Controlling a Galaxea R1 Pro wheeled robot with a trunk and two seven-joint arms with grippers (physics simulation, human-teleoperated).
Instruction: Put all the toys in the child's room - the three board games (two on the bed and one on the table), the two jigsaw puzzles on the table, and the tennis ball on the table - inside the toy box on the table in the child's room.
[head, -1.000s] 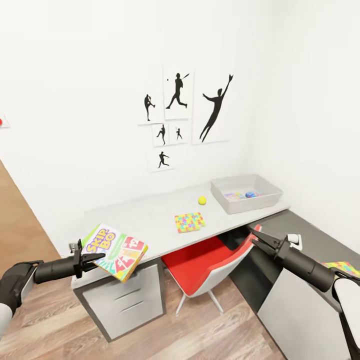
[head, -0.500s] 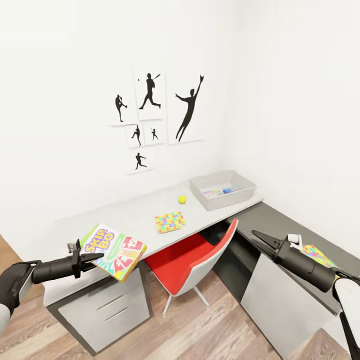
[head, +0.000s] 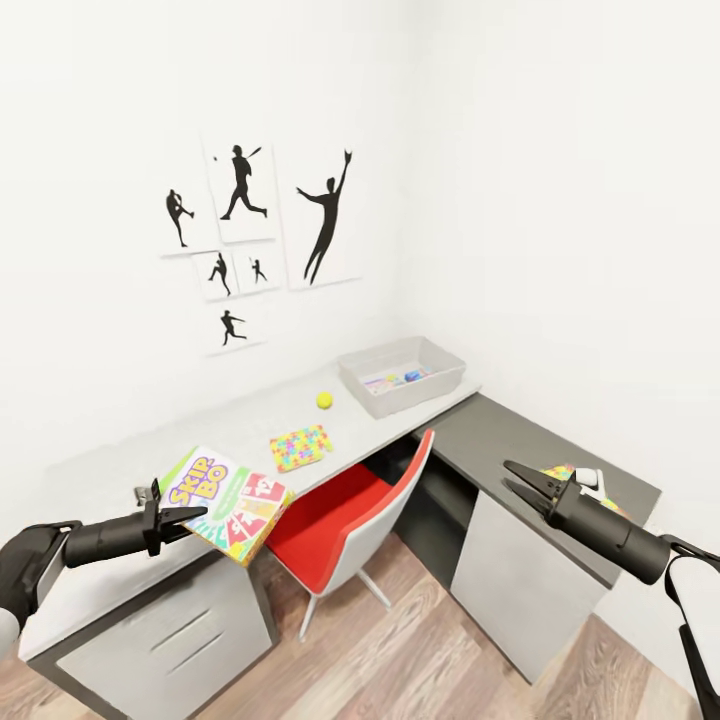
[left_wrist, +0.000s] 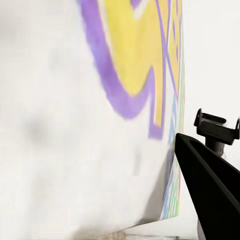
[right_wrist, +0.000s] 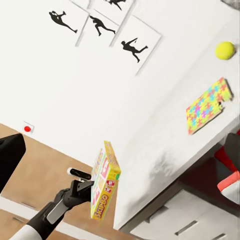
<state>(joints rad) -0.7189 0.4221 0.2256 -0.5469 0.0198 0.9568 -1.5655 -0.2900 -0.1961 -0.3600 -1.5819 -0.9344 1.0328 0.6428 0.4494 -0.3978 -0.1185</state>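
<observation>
My left gripper (head: 193, 515) is shut on the corner of the white-green Skip-Bo board game (head: 230, 503), holding it tilted above the near end of the table (head: 120, 462). The left wrist view sees the box face (left_wrist: 100, 100) close up beside one black finger (left_wrist: 210, 192). Further along the table lie a jigsaw puzzle (head: 300, 447) and the tennis ball (head: 324, 400). The toy box (head: 443, 374) stands at the far end with colourful items inside. My right gripper (head: 510, 475) hangs open over the dark cabinet. The right wrist view takes in the held game (right_wrist: 104, 182), puzzle (right_wrist: 207, 105) and ball (right_wrist: 225, 50).
A red chair (head: 340, 510) is pushed partly under the table between my arms. A low dark grey cabinet (head: 520, 440) runs along the right wall, with a multicoloured square (head: 558, 472) on it by my right gripper. Baseball silhouettes (head: 240, 230) hang on the wall.
The whole view has swung, so table, pictures and toy box sit further left in the picture. Both arms keep their pose, and the Skip-Bo box stays in the left gripper.
</observation>
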